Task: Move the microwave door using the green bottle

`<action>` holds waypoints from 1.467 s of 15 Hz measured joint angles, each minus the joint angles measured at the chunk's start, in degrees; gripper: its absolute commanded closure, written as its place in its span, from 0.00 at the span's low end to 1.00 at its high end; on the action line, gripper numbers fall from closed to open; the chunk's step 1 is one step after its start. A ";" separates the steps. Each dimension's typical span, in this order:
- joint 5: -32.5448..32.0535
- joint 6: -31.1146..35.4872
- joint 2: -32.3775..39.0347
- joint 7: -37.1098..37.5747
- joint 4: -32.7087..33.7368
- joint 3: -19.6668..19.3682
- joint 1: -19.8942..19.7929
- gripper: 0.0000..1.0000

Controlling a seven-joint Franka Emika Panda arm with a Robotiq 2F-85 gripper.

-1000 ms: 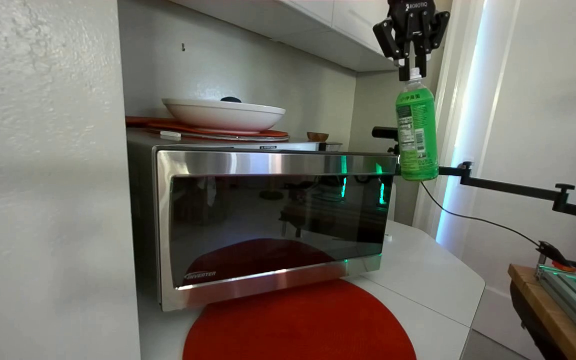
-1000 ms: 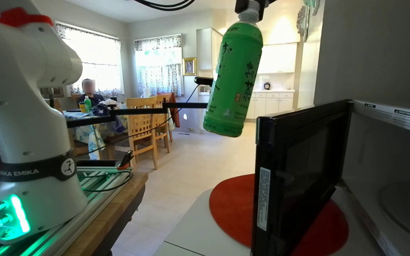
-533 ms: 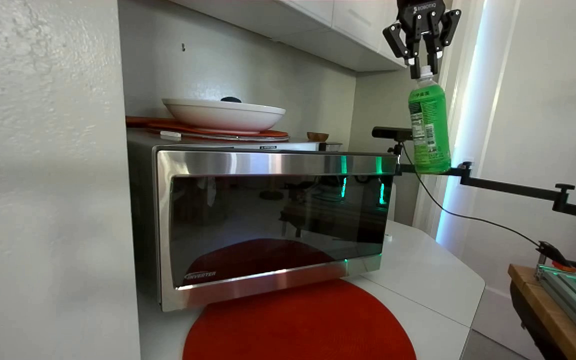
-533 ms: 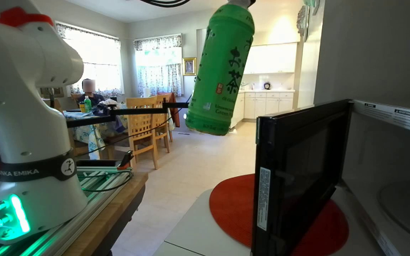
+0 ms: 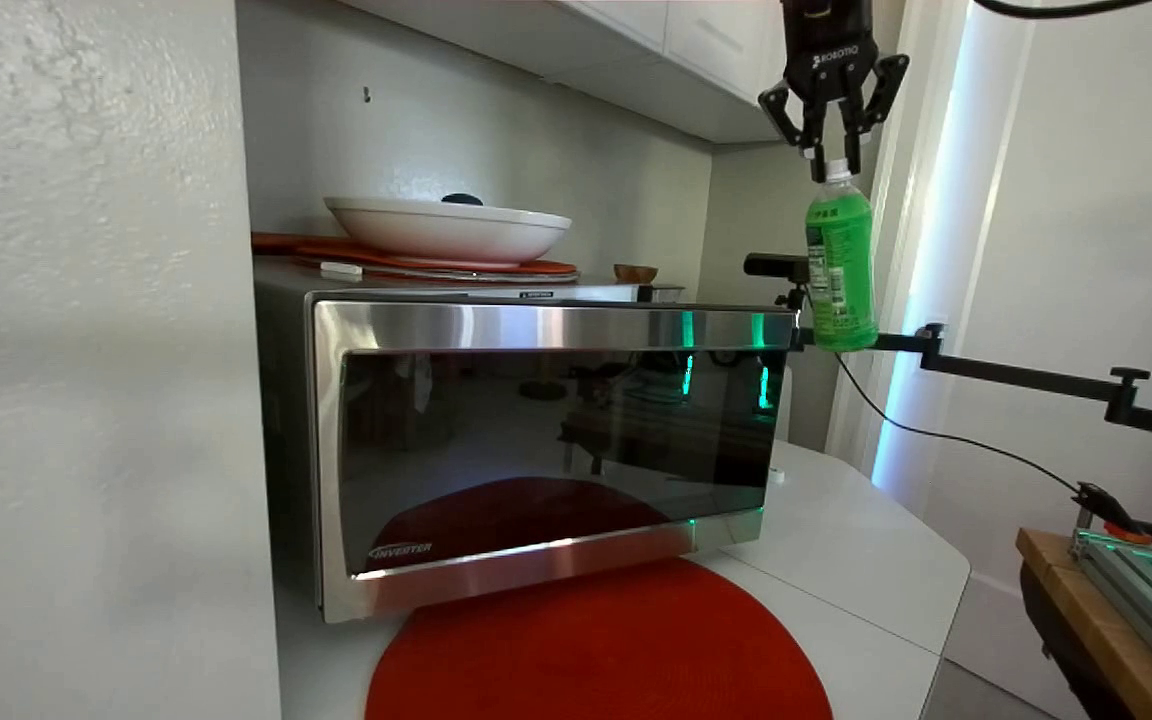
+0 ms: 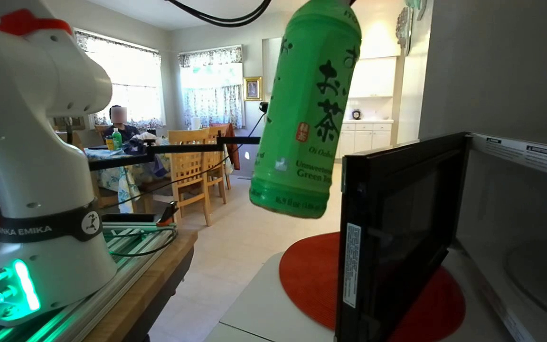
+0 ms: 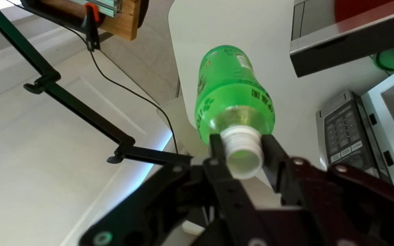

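Observation:
The green bottle point(image 5: 841, 270) hangs from my gripper point(image 5: 836, 170), which is shut on its white neck; it has no cap. In an exterior view the bottle point(image 6: 306, 114) hangs tilted, its base toward the left, and the gripper is almost wholly out of the picture. In the wrist view the fingers point(image 7: 216, 145) clasp both sides of the neck, and the bottle point(image 7: 234, 92) points away. The microwave door point(image 5: 556, 430) stands wide open; its dark inner side point(image 6: 406, 223) faces the cavity. The bottle is beside the door's free edge, apart from it.
The microwave's keypad panel point(image 7: 344, 133) shows behind the door. A red round mat point(image 5: 616, 650) lies under the door on the white table point(image 5: 856, 540). A black camera arm point(image 5: 1016, 370) crosses behind the bottle. A white bowl point(image 5: 446, 230) sits on the microwave below cabinets point(image 5: 656, 60).
The held bottle first moved away from the door's free edge, then partly back toward it. It now looks lower and larger in an exterior view. The door has not moved.

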 measured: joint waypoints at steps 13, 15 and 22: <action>-4.02 14.37 0.49 7.09 -6.42 -1.33 -0.64 0.92; -4.05 18.38 0.48 7.09 -7.34 -1.32 -0.64 0.92; -4.17 31.54 0.28 6.78 -9.42 -1.08 -0.29 0.92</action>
